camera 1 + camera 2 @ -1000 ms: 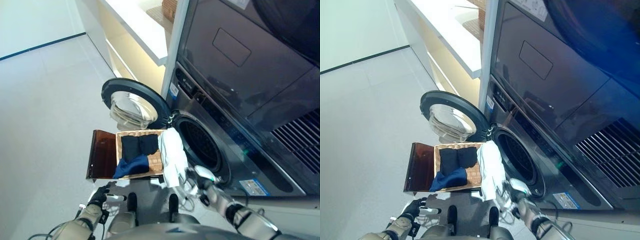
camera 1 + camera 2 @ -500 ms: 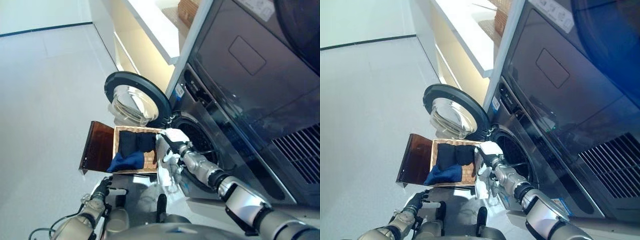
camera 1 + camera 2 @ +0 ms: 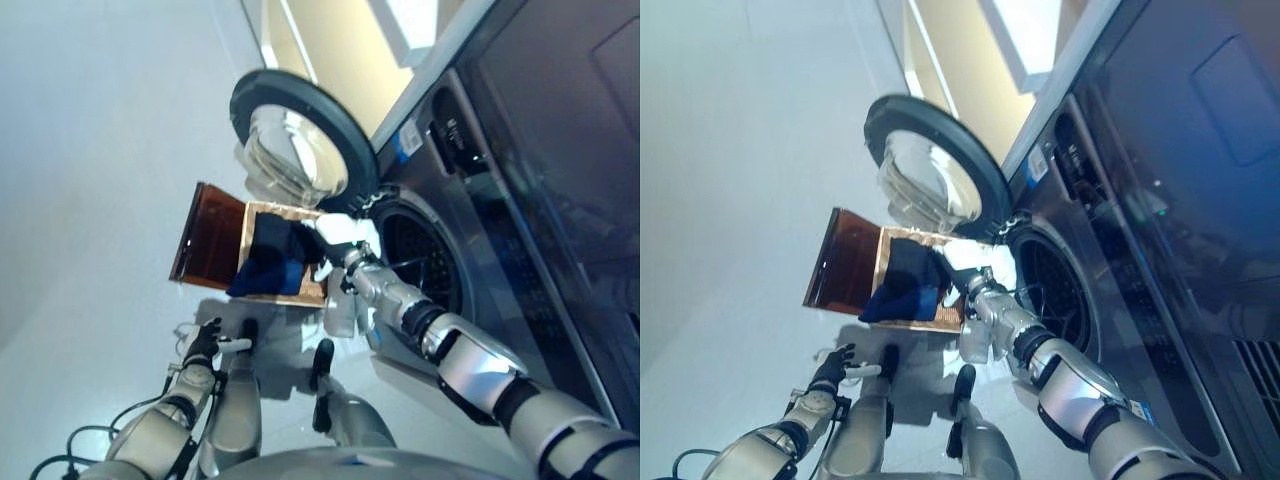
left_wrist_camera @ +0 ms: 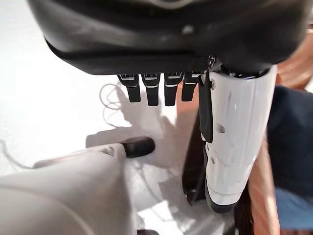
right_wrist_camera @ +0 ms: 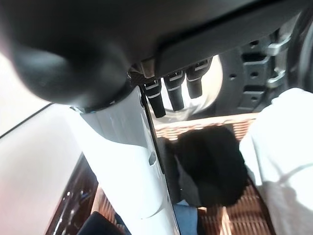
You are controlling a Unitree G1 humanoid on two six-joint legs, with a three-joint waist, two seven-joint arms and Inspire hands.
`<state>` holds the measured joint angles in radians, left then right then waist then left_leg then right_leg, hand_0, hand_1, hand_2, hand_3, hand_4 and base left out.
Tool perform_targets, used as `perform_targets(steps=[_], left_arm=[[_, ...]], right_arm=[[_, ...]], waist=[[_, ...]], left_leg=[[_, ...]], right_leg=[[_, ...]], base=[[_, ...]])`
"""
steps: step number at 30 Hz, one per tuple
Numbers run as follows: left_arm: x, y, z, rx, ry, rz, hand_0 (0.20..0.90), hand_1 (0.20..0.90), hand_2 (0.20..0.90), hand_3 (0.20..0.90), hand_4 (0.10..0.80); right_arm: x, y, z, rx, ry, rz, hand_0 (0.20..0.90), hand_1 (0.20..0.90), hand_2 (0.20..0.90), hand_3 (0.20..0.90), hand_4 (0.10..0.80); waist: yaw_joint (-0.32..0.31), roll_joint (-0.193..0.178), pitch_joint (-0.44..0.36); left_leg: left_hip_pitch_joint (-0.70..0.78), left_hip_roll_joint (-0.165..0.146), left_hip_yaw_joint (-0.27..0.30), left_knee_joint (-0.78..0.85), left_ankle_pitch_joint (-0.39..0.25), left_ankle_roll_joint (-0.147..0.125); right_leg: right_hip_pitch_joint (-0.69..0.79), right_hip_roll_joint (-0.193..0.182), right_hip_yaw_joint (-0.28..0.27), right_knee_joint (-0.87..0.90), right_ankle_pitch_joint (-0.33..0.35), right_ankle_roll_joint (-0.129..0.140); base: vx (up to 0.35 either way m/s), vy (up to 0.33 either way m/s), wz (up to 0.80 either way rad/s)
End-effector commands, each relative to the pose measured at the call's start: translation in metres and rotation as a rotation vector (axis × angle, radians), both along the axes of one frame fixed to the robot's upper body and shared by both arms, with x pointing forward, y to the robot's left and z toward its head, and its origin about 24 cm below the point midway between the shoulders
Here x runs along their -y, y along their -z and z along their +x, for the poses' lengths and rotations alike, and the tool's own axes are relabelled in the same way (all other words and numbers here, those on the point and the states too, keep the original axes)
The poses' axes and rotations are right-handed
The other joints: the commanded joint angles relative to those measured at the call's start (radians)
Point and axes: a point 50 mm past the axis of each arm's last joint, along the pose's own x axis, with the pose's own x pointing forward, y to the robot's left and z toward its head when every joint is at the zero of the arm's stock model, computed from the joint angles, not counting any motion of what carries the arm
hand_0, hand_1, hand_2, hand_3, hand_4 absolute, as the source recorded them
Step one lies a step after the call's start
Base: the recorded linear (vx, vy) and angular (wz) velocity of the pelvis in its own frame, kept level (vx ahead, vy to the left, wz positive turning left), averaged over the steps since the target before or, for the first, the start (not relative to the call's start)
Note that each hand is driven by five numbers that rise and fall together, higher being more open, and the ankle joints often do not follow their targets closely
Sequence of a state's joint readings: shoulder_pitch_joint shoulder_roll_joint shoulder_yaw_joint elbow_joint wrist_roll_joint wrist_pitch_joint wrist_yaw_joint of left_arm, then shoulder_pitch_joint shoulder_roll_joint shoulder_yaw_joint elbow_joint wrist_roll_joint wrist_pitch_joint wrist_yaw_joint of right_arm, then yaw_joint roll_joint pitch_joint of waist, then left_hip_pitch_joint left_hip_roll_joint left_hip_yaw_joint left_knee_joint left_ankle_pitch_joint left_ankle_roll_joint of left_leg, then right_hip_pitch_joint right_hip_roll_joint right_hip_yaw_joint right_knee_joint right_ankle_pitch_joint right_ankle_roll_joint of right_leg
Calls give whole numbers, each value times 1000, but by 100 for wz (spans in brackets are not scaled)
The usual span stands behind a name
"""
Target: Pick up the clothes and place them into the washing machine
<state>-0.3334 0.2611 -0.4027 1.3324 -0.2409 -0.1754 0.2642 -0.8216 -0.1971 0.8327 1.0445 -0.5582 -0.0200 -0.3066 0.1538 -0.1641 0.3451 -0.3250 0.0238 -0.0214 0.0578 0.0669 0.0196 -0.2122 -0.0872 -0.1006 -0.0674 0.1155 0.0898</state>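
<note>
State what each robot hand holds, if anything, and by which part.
Nothing is held. The right hand hangs open over the basket of clothes; the left hand is open and empty, in the air in front of the basket.

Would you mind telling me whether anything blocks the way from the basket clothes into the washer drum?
Nothing visible does: the door is swung wide open, the drum opening beside the basket is clear, and the right hand is at the clothes.

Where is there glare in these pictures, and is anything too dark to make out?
Left eye view: the door glass catches bright reflections, while the drum opening is too dark to see inside. Right eye view: the glossy machine front mirrors its surroundings. Right wrist view: the dark garment shows as a black mass beside the brightly lit white cloth.
</note>
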Motion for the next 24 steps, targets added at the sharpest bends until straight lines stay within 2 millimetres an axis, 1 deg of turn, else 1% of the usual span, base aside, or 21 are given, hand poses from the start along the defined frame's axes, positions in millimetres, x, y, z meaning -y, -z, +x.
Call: perform_targets(steps=[1,2,3,6,7,9,11,12,13,14,17,20,21,24], left_arm=[[1,-11,15,98,19,18,900,900,900,900,800],[2,-13,17,108,25,17,900,900,900,900,800],[2,-13,17,108,25,17,900,900,900,900,800],[6,-14,20,123,31,9,900,900,900,900,800],[7,-17,24,149,17,-4,900,900,900,900,800],[9,-18,25,159,16,-13,900,900,900,900,800],[10,-21,29,183,-3,-23,900,900,900,900,800],[10,-21,29,183,-3,-23,900,900,900,900,800],[11,-25,34,212,-13,-36,900,900,900,900,800],[12,-29,39,236,-19,-43,900,900,900,900,800],[13,-32,42,260,-12,-51,900,900,900,900,800],[16,-39,50,311,-16,-80,900,900,900,900,800],[16,-39,50,311,-16,-80,900,900,900,900,800],[22,-47,56,364,-9,-116,900,900,900,900,800]], right_arm=[[19,-62,32,232,70,28,900,900,900,900,800],[23,-71,37,259,95,42,900,900,900,900,800],[23,-71,37,259,94,42,900,900,900,900,800],[27,-89,44,318,114,46,900,900,900,900,800],[28,-102,48,353,121,52,900,900,900,900,800],[30,-104,49,360,130,53,900,900,900,900,800],[32,-114,52,386,139,54,900,900,900,900,800],[32,-114,52,386,139,54,900,900,900,900,800],[34,-124,54,414,143,59,900,900,900,900,800],[38,-127,56,423,160,66,900,900,900,900,800],[43,-130,57,430,179,62,900,900,900,900,800],[51,-139,61,449,221,63,900,900,900,900,800],[51,-140,61,449,221,63,900,900,900,900,800],[61,-149,63,477,255,81,900,900,900,900,800]], waist=[[32,55,20],[35,62,33],[34,62,33],[38,72,52],[39,76,61],[40,78,63],[44,81,74],[43,81,74],[44,84,87],[46,89,97],[48,95,106],[53,104,121],[53,105,120],[55,115,136]], left_leg=[[-27,54,-12,-39,43,-51],[-48,51,-15,-28,43,-50],[-49,51,-16,-27,43,-50],[-84,45,-19,-5,41,-48],[-105,41,-22,5,41,-47],[-115,38,-24,10,41,-46],[-134,35,-28,20,40,-44],[-134,35,-28,20,40,-44],[-152,32,-34,29,40,-44],[-165,28,-40,34,42,-44],[-179,25,-46,39,44,-43],[-204,20,-56,49,46,-43],[-205,20,-56,50,46,-43],[-237,12,-68,64,50,-44]], right_leg=[[13,-41,36,173,-136,16],[0,-42,31,177,-134,16],[-1,-42,31,177,-134,16],[-24,-47,25,183,-127,18],[-39,-50,22,187,-122,19],[-47,-51,22,190,-120,20],[-62,-51,20,200,-120,20],[-62,-51,20,200,-120,20],[-76,-51,18,210,-121,20],[-89,-50,14,220,-123,20],[-103,-49,10,234,-125,20],[-129,-44,5,264,-134,16],[-130,-44,4,265,-134,16],[-160,-42,-5,298,-146,13]], base=[[-32,35,26],[-32,36,24],[-37,36,7],[-45,41,7],[-52,47,7],[-23,21,3],[-44,33,-1],[-64,27,-2],[-68,37,0],[-69,37,2],[-37,20,5],[-33,19,11],[-31,18,11],[-38,8,7]])
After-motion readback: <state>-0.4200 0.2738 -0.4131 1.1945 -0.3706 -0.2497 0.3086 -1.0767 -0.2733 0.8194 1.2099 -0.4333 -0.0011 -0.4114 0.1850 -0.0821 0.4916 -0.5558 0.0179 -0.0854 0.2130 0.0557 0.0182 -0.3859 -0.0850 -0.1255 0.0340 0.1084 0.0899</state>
